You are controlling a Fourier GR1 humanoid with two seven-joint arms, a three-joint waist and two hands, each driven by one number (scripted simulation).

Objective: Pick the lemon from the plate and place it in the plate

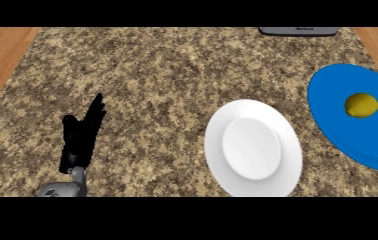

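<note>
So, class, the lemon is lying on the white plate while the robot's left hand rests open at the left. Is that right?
Not quite. The head view shows the lemon lying on the blue plate; the white plate holds nothing. The left hand does rest open at the left.

- A small yellow lemon (361, 105) is seen at the right edge of the frame, resting on a blue plate (331, 115).
- The blue plate is cut off by the frame's right edge and lies flat on the worktop.
- A white plate (253, 147), with nothing on it, is set at lower centre-right, just beside the blue one and not overlapping it.
</note>
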